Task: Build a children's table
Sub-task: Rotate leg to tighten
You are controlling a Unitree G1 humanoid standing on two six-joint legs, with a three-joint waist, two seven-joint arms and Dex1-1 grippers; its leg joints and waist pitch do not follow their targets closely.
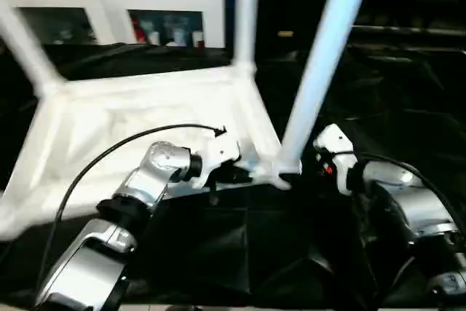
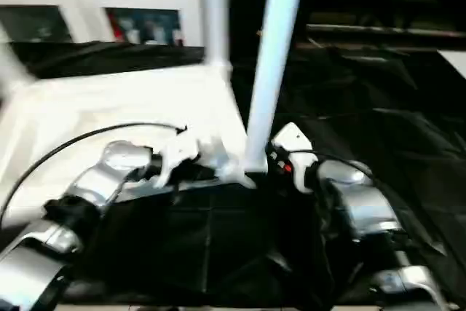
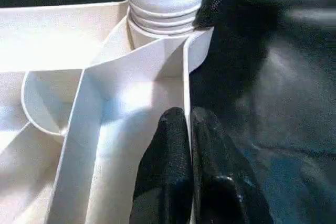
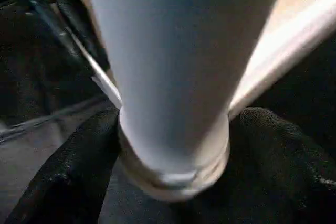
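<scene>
Children's table (image 1: 145, 118) lay upside down on the black-covered worktop (image 1: 408, 92), ribbed underside up, in front of the white glass-door cabinet (image 1: 109, 5). Three legs seen standing in corner sockets: far-left leg (image 1: 25, 49), far leg (image 1: 245, 12), and the near leg (image 1: 328, 56) at the corner closest to the robot. Left claw (image 3: 190, 145) was clenched on the thin side wall of the tabletop, just beside the near-corner socket (image 3: 157, 35), one finger each side of the wall, moving the top along with it. Right claw (image 4: 173, 150) straddled the base of the near leg, fingers (image 4: 68, 171) spread either side at the threaded collar; contact looked light, so likely not a firm grasp, wide and loose rather than clamped. Judgement: near leg leaned visibly and thread rings still showed above the socket, so it probably wasn't fully seated. Risks from here: with the right claw loose, the leg could tip or pop out of the socket; a crooked push or twist could cross the threads or jam it; if the left claw slipped off the thin wall, the top would slide on the slick cover.
</scene>
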